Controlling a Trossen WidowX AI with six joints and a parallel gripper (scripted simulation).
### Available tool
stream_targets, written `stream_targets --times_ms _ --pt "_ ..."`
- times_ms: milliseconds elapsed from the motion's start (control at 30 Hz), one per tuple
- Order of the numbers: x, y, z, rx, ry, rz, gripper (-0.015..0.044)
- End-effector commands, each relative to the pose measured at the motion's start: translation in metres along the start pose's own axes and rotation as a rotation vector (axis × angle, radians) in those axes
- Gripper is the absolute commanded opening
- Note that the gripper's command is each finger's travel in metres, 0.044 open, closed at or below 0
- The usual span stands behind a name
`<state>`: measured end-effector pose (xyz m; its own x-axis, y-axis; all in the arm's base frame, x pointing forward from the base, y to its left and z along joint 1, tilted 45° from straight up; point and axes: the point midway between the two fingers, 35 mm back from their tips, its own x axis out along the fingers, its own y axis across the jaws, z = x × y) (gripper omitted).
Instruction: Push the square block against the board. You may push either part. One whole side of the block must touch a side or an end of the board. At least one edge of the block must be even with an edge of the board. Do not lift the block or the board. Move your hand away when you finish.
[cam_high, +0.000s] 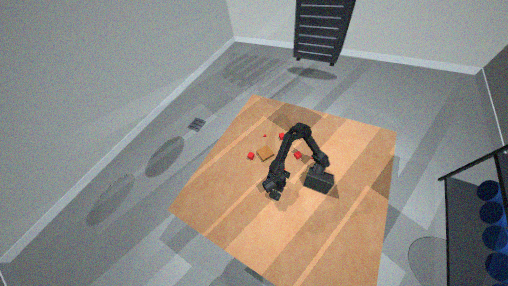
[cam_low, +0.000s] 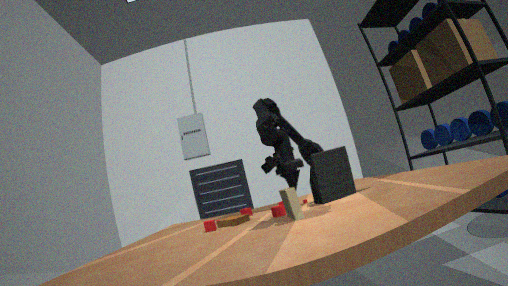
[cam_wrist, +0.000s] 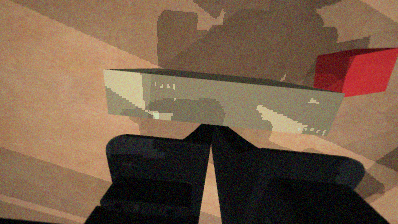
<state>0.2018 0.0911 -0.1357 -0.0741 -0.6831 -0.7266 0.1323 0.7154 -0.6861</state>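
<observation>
Well, the pincer (cam_high: 276, 184) (cam_low: 293, 185) (cam_wrist: 211, 123) is narrow, with its two tips pressed together and nothing pinched between them. In the wrist view the tips meet a bit below the middle of the frame, right by the lower edge of the pale board (cam_low: 291, 203) (cam_wrist: 220, 104). I can't tell if they touch it.

The board is long and thin, and it goes across the middle of the wrist view, its left end a little higher than its right. In the outside view it stands up below the middle of the frame, just under the pincer. From the top I can't pick it out.

The square block (cam_high: 265, 153) (cam_low: 233, 220) is brown and lies flat on the wooden table (cam_high: 350, 220) (cam_low: 390, 220). It is just above and left of the pincer in the top view, and low and left of the middle in the outside view. It is well apart from the board — no side of it touches.

A red cube (cam_high: 251, 156) (cam_low: 210, 226) sits just left of the block. Another red cube (cam_high: 281, 136) (cam_low: 246, 211) is up and to its right in the top view. In the wrist view, one red piece (cam_wrist: 356, 72) shows at the upper right, near the board's right end. The black arm (cam_high: 300, 131) (cam_low: 266, 107) bends over the table — like a knee.
</observation>
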Motion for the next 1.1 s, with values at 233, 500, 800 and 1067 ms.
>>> stream_targets --times_ms 233,500,800,1067 --pt "0.000 0.001 0.014 -0.003 -0.005 -0.001 0.0000" --pt "0.000 0.000 0.023 -0.003 -0.005 -0.001 0.0000" --pt "0.000 -0.001 0.032 -0.002 -0.005 -0.003 0.0000" --pt "0.000 0.000 0.022 -0.003 -0.005 -0.002 0.0000"
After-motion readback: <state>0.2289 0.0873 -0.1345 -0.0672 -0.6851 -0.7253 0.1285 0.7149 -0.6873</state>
